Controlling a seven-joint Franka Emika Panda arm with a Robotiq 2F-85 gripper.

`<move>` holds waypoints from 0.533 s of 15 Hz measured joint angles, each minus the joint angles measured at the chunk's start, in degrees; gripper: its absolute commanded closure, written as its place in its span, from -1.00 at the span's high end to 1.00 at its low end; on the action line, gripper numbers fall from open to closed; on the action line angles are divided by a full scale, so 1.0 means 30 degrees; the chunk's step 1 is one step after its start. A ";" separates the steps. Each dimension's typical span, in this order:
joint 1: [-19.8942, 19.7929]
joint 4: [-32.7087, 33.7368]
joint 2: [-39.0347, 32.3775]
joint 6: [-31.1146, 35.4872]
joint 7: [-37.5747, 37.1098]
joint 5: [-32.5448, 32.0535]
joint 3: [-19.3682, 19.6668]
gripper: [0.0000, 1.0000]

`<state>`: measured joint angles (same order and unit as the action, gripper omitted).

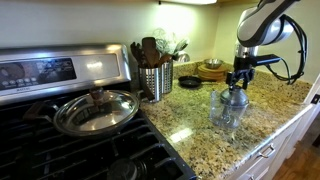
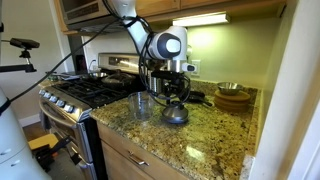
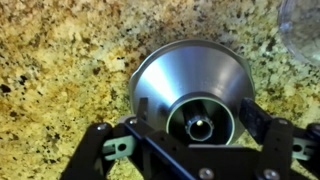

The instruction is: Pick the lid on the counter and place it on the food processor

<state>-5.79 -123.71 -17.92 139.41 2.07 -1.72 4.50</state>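
Observation:
The lid (image 3: 170, 70) is a silvery-grey domed cap with a knob on top, standing on the speckled granite counter. In the wrist view my gripper (image 3: 197, 125) is directly above it, open, with one finger on each side of the knob and neither touching it. In an exterior view the lid (image 2: 176, 115) sits on the counter under the gripper (image 2: 172, 98). The food processor, a small clear jar (image 2: 140, 106), stands upright just beside the lid. It also shows in the wrist view (image 3: 305, 25) and in an exterior view (image 1: 226, 112), where the gripper (image 1: 238, 82) hangs behind it.
A frying pan with a glass lid (image 1: 95, 110) sits on the stove. A steel utensil canister (image 1: 155, 78), a small black dish (image 1: 189, 82) and round wooden boards (image 1: 212, 70) stand toward the back of the counter. The counter's front edge (image 2: 150, 150) is close by.

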 measured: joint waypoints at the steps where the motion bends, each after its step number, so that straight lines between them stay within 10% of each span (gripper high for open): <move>1: 0.0000 0.0001 0.0000 0.0002 0.0046 0.0001 -0.0001 0.48; 8: 0.0000 0.0185 0.0159 0.0010 0.0246 -0.0001 -0.0004 0.22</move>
<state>-5.79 -123.16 -17.44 139.44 2.80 -1.72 4.49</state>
